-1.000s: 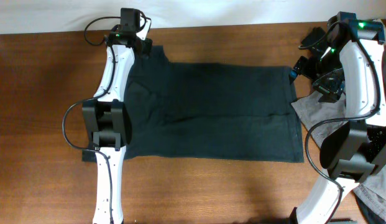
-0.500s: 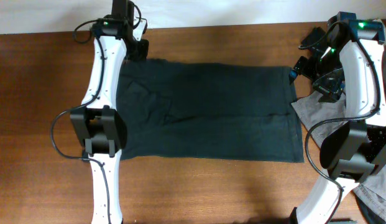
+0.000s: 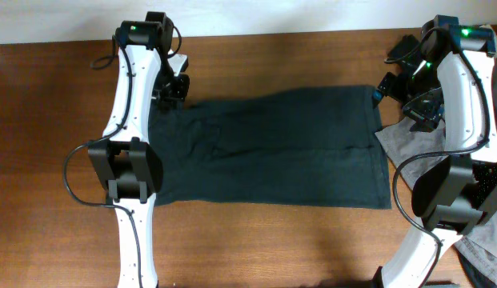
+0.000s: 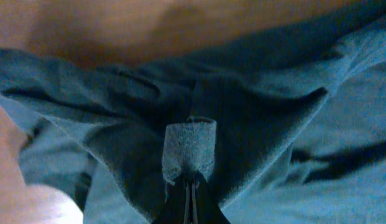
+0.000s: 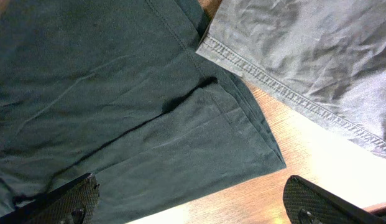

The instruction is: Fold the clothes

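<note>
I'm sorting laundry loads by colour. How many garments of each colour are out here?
dark green garment: 1
grey garment: 1
Total: 2
The greyish cloth at lower right in the overhead view may be part of the grey one; cannot tell.

Overhead is even and sharp, shadows soft. Left wrist is dim and bluish, cloth (image 4: pixel 286 118) blurred around the left gripper (image 4: pixel 191 190). Right wrist is bright, table (image 5: pixel 332 158) glaring beyond the right gripper (image 5: pixel 193 205)

The left arm (image 3: pixel 130 88) hides part of the dark shirt (image 3: pixel 296 152).
</note>
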Available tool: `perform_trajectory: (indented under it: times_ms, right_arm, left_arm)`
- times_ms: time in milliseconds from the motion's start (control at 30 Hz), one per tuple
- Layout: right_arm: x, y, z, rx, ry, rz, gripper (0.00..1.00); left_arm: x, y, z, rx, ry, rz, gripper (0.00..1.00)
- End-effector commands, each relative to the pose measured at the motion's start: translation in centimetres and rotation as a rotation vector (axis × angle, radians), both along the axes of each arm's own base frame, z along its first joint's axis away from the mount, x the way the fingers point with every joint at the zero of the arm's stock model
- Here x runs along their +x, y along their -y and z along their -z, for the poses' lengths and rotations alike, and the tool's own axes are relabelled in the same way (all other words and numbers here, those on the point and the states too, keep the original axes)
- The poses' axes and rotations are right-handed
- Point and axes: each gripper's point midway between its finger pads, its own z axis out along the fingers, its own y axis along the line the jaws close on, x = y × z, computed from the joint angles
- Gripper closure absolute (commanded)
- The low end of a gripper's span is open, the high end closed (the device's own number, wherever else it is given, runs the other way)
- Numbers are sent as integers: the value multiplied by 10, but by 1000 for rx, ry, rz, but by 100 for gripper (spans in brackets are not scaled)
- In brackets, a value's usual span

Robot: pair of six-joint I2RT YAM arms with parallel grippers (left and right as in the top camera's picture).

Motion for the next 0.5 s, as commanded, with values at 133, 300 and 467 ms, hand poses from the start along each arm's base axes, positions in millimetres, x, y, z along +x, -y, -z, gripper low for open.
perform_trajectory:
  times_ms: [133,300,467]
  right_arm:
    - [2,-2,-4,-1,14,-1,1]
    - [2,-2,-4,-1,14,-1,1]
    - [2,-2,-4,-1,14,-1,1]
  left_arm:
    - [-8,-2,-16,-13,-5,-26,99]
    - [-10,-2,-14,-11,-13,-58,99]
    - [-10,-3,-18,-10,-6,-109,99]
